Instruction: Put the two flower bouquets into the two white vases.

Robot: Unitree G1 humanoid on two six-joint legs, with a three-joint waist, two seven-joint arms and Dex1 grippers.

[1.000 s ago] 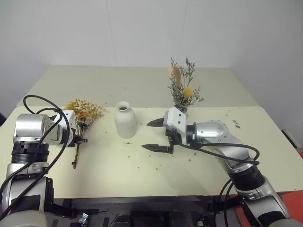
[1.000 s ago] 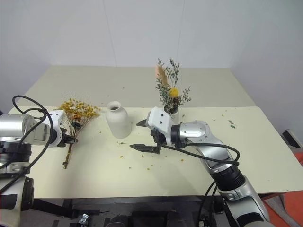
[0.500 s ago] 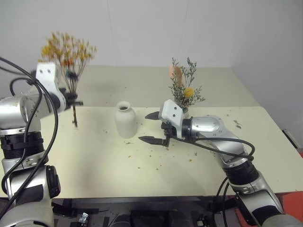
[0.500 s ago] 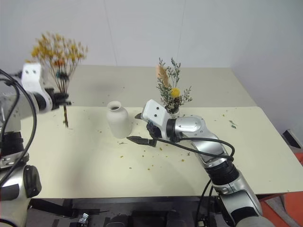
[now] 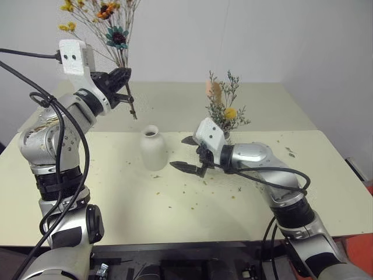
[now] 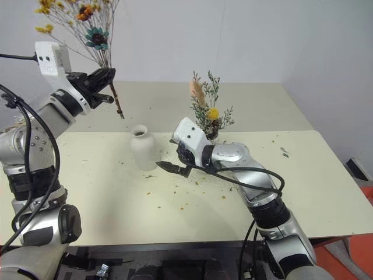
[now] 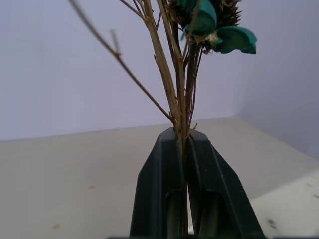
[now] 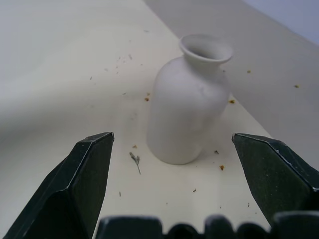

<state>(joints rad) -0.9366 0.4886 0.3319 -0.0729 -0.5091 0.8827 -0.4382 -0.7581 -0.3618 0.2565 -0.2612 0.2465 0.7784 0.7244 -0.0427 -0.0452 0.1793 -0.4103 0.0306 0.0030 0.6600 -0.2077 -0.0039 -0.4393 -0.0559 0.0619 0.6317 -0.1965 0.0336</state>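
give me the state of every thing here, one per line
yellow-orange bouquet: lifted off the table, upright, stems clamped in the left gripper
left gripper: jaws shut on the stems
right gripper: jaws open, facing the round vase, holding nothing
round vase: upright on the table, empty
grey-green bouquet: standing upright behind the right gripper; its vase is hidden
table: strewn with small flower crumbs
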